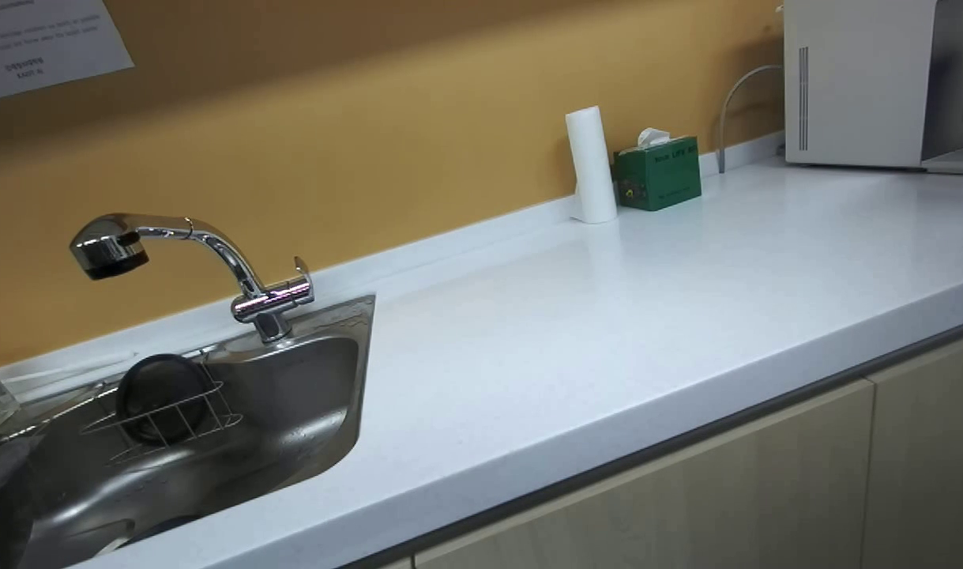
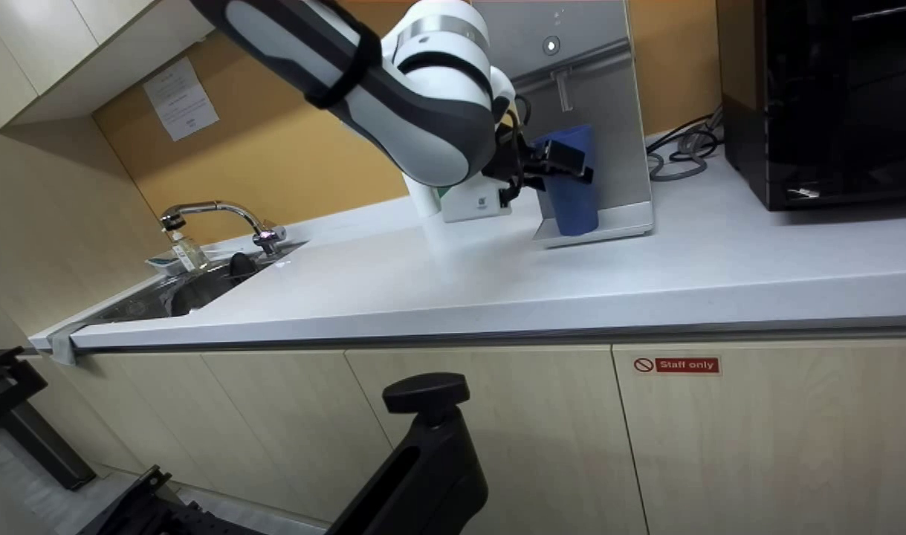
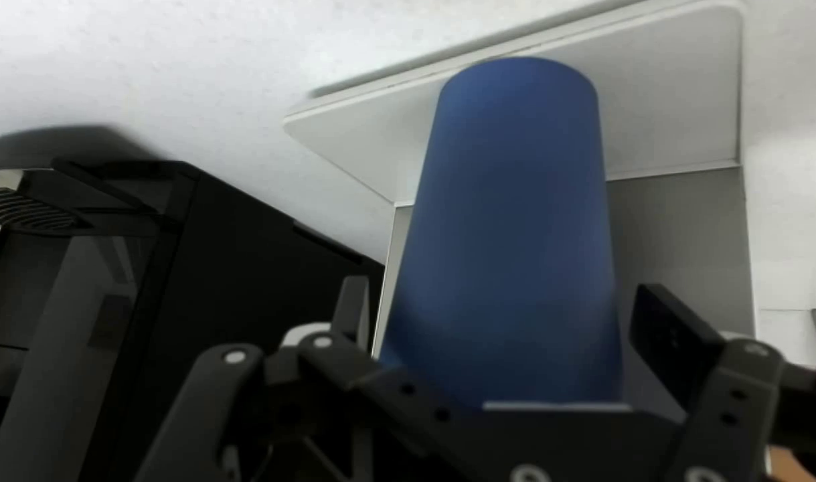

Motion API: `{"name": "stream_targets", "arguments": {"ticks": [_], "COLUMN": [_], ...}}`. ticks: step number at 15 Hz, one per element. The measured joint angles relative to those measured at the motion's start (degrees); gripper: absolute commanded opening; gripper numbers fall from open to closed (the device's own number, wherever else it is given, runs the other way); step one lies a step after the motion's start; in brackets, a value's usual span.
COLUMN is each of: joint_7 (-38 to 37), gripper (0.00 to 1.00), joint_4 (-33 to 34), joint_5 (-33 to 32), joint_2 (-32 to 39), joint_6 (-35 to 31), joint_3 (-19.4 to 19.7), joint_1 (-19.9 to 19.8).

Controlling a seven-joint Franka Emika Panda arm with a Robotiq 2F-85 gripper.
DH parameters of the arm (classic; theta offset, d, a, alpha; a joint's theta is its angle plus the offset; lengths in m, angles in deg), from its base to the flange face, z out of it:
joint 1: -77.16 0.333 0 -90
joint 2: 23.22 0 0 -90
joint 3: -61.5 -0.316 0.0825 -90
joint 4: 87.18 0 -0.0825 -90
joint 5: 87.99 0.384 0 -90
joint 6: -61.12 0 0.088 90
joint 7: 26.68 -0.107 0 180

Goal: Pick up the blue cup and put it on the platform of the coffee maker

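Note:
The blue cup (image 2: 576,209) stands on the platform (image 2: 629,218) of the tall grey coffee maker (image 2: 616,141) in an exterior view. In the wrist view the cup (image 3: 521,201) rests with its narrow base on the pale platform (image 3: 679,100). My gripper (image 3: 505,309) is open around the upper part of the cup, one finger on each side. A gap shows between the cup and each finger. The gripper also shows in an exterior view (image 2: 570,166), in front of the cup. The coffee maker (image 1: 852,87) is partly visible in an exterior view, where the cup is out of view.
A black appliance (image 2: 846,111) stands beside the coffee maker, also seen in the wrist view (image 3: 247,281), with cables (image 2: 687,160) between. A white paper roll (image 1: 592,167) and a green tissue box (image 1: 661,175) stand by the wall. The sink (image 1: 307,395) lies farther along the counter.

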Motion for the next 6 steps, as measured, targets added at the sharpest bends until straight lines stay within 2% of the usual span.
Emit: {"name": "stream_targets", "arguments": {"ticks": [6], "joint_7": [3.34], "gripper": [1.00], "joint_4": [-1.11], "joint_5": [2.90], "joint_2": [-0.19], "joint_6": [-0.94], "joint_3": [0.01], "joint_1": [0.08]}}
